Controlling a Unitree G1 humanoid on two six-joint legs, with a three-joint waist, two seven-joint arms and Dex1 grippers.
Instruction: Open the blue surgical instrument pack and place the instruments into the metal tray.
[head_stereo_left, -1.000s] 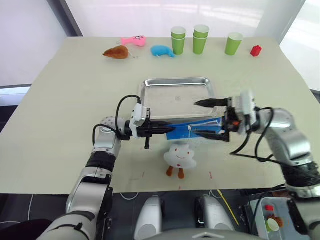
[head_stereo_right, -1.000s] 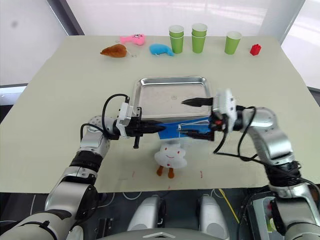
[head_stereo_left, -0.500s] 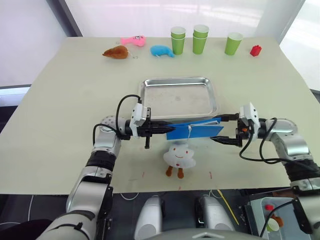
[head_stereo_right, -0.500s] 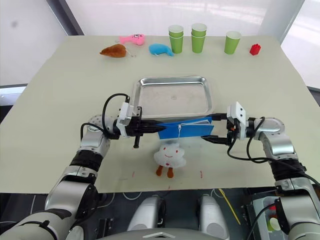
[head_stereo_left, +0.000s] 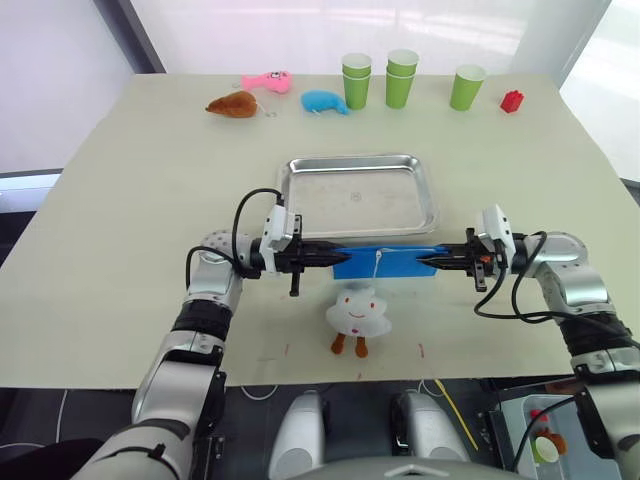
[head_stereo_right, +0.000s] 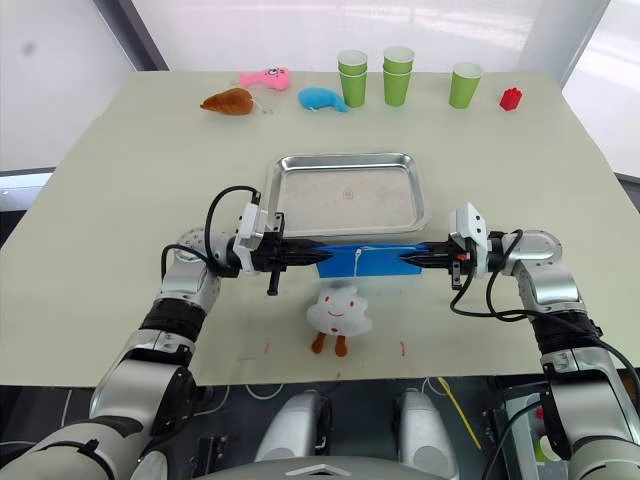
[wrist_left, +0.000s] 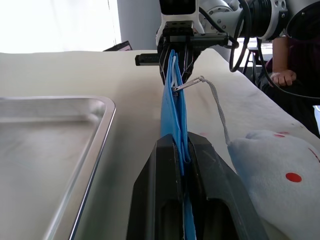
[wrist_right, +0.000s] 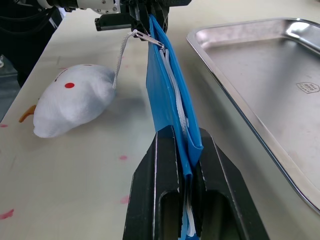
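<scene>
Spanning pale table (head_stereo_left: 120, 200): blue pack (head_stereo_left: 385, 263) pinched by left gripper (head_stereo_left: 328, 256), right gripper (head_stereo_left: 425, 262).

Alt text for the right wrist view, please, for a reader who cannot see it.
The right pincer is shut on one end of the blue surgical instrument pack, held on edge, with the left pincer shut on its far end. The empty metal tray lies on one side, a white plush toy on the other.
</scene>
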